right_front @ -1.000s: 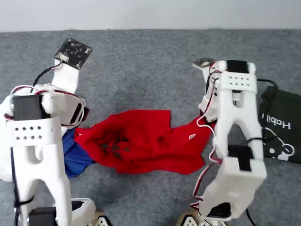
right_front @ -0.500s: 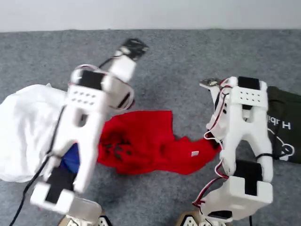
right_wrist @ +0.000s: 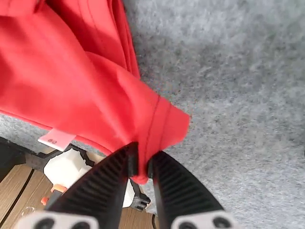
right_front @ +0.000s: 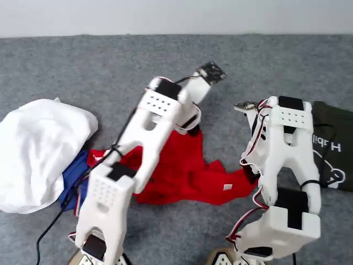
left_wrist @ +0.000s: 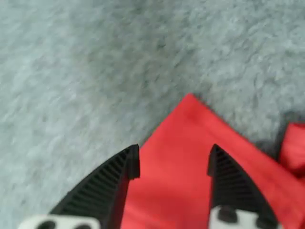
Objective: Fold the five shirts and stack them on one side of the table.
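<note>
High view: the red shirt (right_front: 185, 165) is seen spread and rumpled in the middle of the grey surface (right_front: 110, 66), nearer its front edge than its back edge. A white shirt (right_front: 38, 149) is heaped by the left edge, with a blue shirt (right_front: 71, 178) partly buried beneath it, and a dark shirt (right_front: 331, 138) is laid at the right edge. None of these but the dark one is folded yet.

In the left wrist view the left gripper (left_wrist: 174, 160) is held just above a flat, pointed corner of the red shirt, jaws parted and nothing between them. In the right wrist view the right gripper (right_wrist: 140, 167) is clamped on a bunched bit of the red shirt's stitched hem, and the cloth is gathered into ridges around the pinch.

The fabric is judged to be light, thin and quite limp. It can be expected to sag and crease wherever it is not supported, and to drag a little on the fuzzy surface rather than slide freely. No damage is to be feared from a firm pinch. A hold is best taken at the corners and along the hem, where the doubled, stitched layers give the jaws more to bite. The free corner under the left gripper is judged a good place, so that the shirt can be stretched between two held points.
</note>
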Robot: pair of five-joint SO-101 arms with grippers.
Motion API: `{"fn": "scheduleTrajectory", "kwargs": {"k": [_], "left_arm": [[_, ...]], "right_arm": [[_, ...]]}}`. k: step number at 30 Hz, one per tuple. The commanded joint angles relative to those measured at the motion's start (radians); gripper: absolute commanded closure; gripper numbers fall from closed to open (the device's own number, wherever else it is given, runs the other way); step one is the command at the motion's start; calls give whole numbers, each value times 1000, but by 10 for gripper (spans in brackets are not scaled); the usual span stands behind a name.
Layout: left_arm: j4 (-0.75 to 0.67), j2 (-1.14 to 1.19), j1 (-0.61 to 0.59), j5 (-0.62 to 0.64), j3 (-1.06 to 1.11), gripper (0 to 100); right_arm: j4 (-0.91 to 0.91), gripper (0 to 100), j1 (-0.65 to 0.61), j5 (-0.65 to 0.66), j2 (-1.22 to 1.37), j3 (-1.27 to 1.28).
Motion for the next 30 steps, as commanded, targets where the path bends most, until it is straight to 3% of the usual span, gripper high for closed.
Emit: {"fn": "scheduleTrajectory", "kwargs": {"k": [1,12,17,22,30], "left_arm": [[-15,86,5,9,-139,763],[175,423,11,9,-601,769],[272,528,26,-28,-765,849],[318,560,41,-98,-832,990],[325,463,17,-95,-903,987]], "right_arm": [[-1,988,10,3,-58,-6],[-2,988,10,5,-58,-6],[-2,988,10,6,-58,-6],[-2,988,13,8,-58,-11],[27,988,18,8,-68,-46]]}}
